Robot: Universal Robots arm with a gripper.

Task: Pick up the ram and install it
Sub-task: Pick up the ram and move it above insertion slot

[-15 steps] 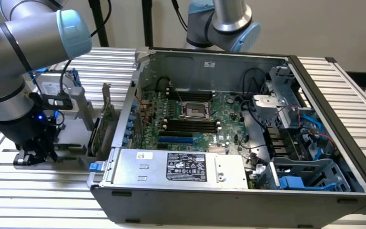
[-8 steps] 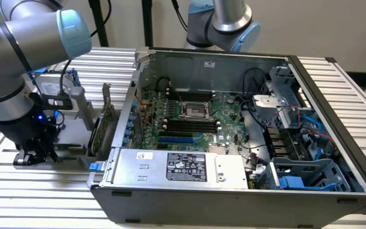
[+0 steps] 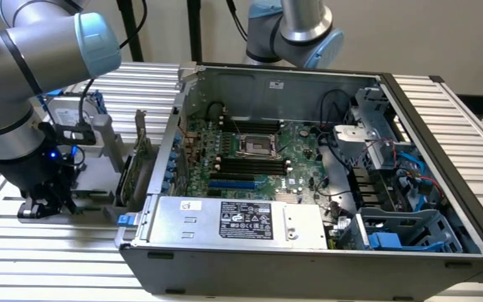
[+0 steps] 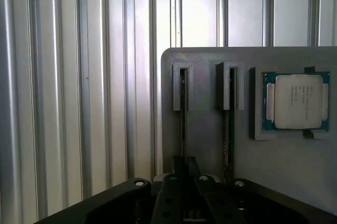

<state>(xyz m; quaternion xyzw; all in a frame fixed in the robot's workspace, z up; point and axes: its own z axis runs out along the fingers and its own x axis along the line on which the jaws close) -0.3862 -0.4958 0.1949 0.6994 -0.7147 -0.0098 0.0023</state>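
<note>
Pinches the top edge of the ram [image 4: 183, 124], standing on edge in its slot of the grey holder [image 4: 295, 176], with the jaws of the gripper [image 4: 185, 174] drawn almost fully together on it, to the exterior view's left of the open computer case [image 3: 309, 270]. Looks like a thin hold: may slip or twist on lifting if taken off centre. May bind in the slot's end guides and drag the holder along. May also brush the neighbouring card [image 4: 230, 129] or jostle the processor [image 4: 298, 101] lying nearby.
</note>
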